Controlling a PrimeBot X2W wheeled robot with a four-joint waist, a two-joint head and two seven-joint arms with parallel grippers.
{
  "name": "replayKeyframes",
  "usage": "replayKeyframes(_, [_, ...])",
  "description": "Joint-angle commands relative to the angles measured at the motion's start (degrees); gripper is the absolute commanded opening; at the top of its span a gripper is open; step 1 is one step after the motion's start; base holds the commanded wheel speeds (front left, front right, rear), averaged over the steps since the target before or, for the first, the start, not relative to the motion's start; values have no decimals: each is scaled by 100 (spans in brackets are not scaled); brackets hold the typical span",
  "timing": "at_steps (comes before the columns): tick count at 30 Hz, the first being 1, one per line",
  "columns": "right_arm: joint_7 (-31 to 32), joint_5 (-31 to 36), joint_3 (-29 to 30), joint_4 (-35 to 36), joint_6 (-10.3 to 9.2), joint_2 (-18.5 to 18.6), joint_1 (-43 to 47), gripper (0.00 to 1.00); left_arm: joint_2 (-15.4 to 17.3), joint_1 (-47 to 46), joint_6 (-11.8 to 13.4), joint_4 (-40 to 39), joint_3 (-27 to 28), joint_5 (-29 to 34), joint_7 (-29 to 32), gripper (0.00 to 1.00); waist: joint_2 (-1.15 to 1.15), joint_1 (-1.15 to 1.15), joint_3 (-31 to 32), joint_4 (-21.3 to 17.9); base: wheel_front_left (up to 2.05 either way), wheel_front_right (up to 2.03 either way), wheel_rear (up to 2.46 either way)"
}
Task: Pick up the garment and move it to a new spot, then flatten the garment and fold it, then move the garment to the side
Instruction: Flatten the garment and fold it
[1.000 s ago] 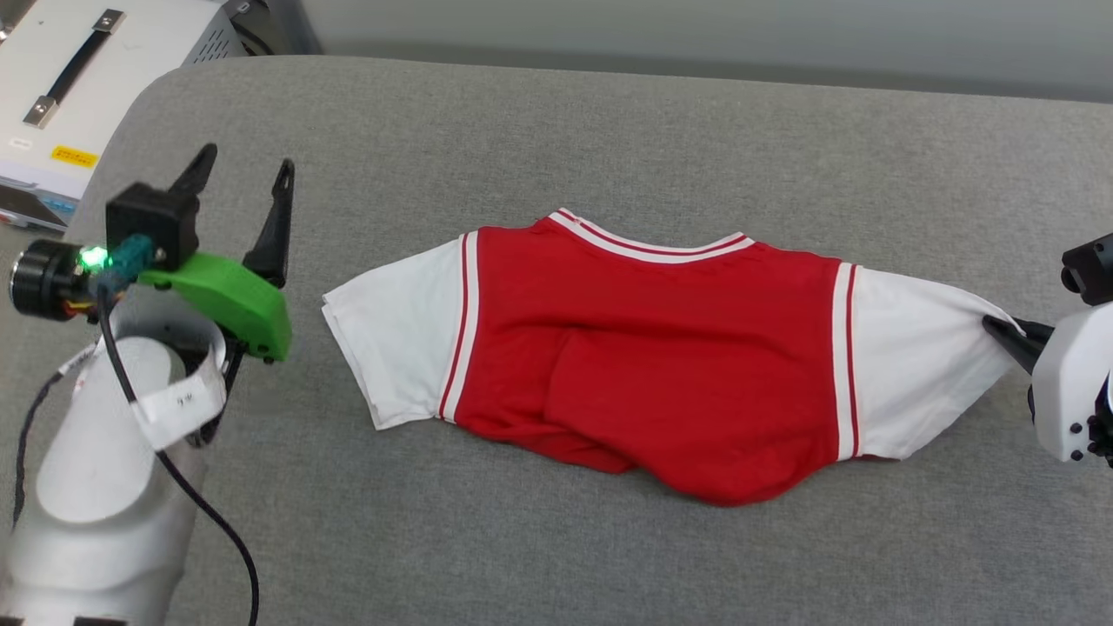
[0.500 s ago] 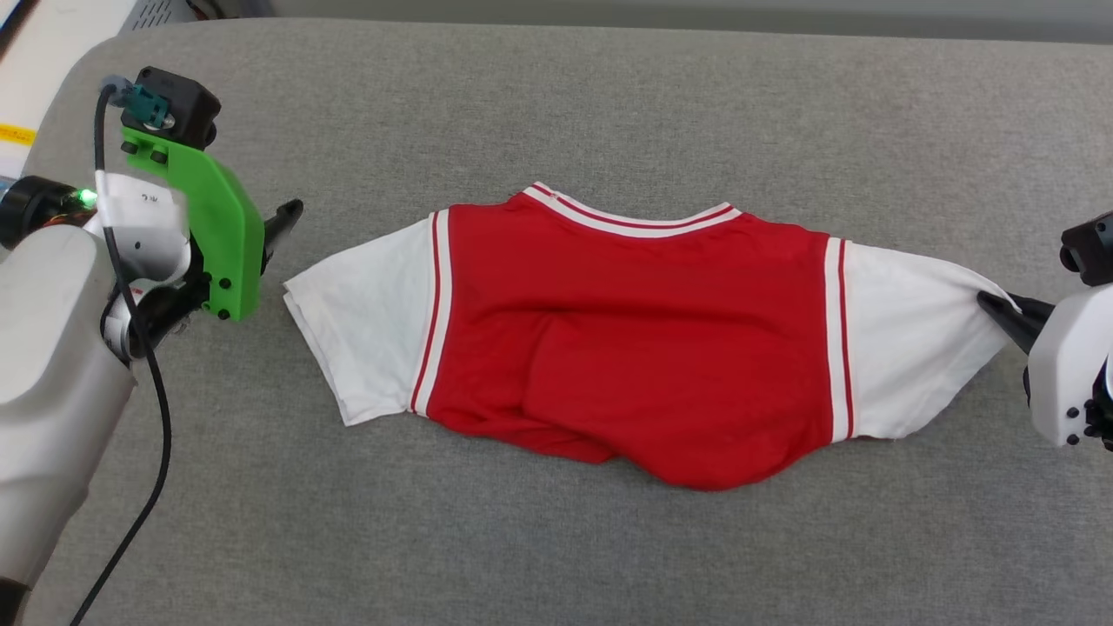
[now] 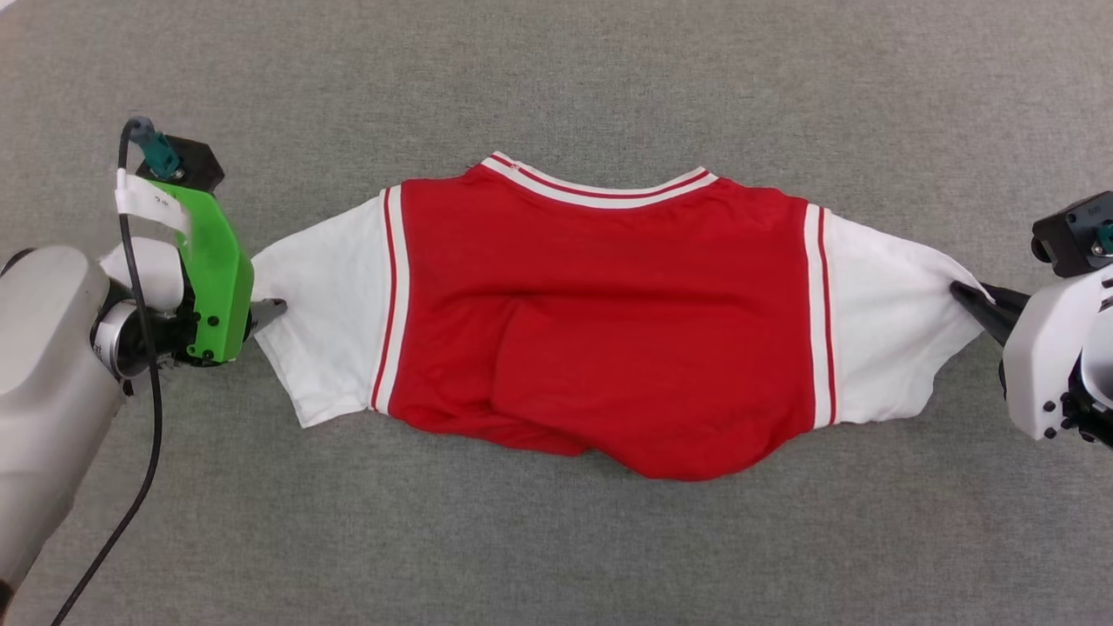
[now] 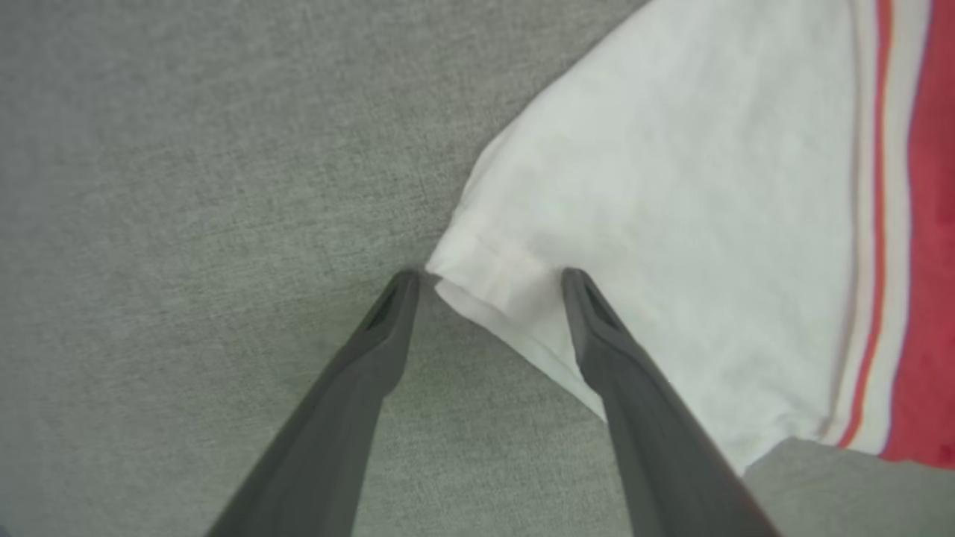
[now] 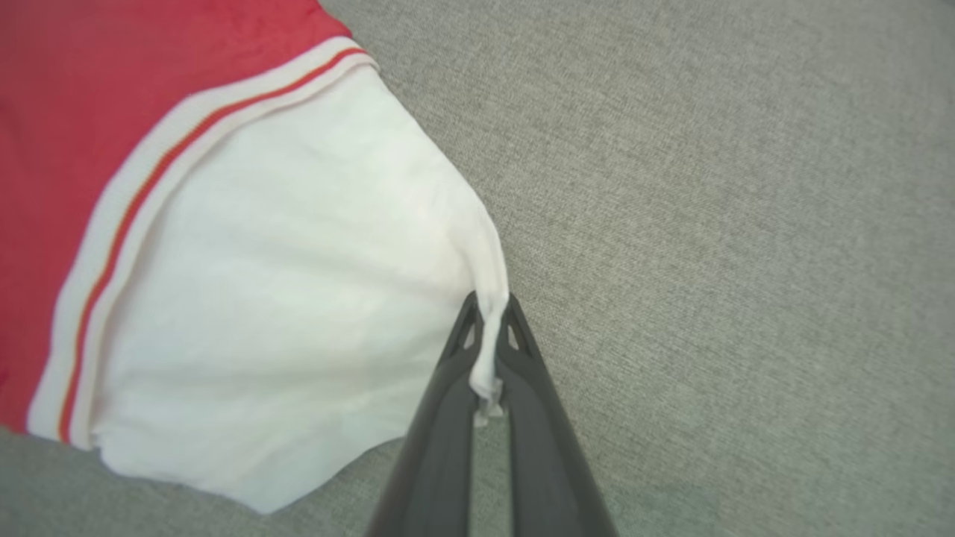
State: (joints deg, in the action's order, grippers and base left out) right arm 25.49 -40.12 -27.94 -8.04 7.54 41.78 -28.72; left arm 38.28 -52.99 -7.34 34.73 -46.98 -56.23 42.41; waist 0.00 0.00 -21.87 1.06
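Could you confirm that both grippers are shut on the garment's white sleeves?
Not quite: the right gripper is shut on a sleeve of the garment, but the left gripper stands open around the other sleeve's corner, as the left wrist view shows.

Garment (image 3: pixel 600 348) on surface (image 3: pixel 556 78), collar at far side; left sleeve corner between left gripper (image 4: pixel 490 277) fingers. Right sleeve tip between right gripper (image 5: pixel 490 302) fingers.

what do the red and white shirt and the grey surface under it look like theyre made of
Red jersey-style shirt with white sleeves: soft matte knit, perhaps cotton or polyester; it creases, and bunches where the right gripper pinches a sleeve. Grey surface: matte woven upholstery-like cloth, with a fine flecked weave showing up close.
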Motion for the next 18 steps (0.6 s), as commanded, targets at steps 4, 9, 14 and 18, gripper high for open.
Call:
replayKeyframes(4, [5, 31, -23, 4, -5, -19, -114, 0, 30, 37, -14, 175, -374, -112, 57, 100, 0, 0, -121, -82, 0, 0, 0])
replayKeyframes(9, [-8, 26, -42, -23, -5, -39, -135, 0, -17, 83, -14, 280, -657, -266, -38, 47, 0, 0, -137, -78, 0, 0, 0])
replayKeyframes(14, [-42, -5, -96, -56, -5, -69, -179, 0, -36, -51, -14, 269, -842, -358, -426, 0, 0, 0, -76, -46, 0, 0, 0])
replayKeyframes(18, [-153, -30, -81, -106, -5, -94, -213, 0, 66, -244, -14, 131, -974, -326, -910, 0, 0, 0, 92, -19, 0, 0, 0])
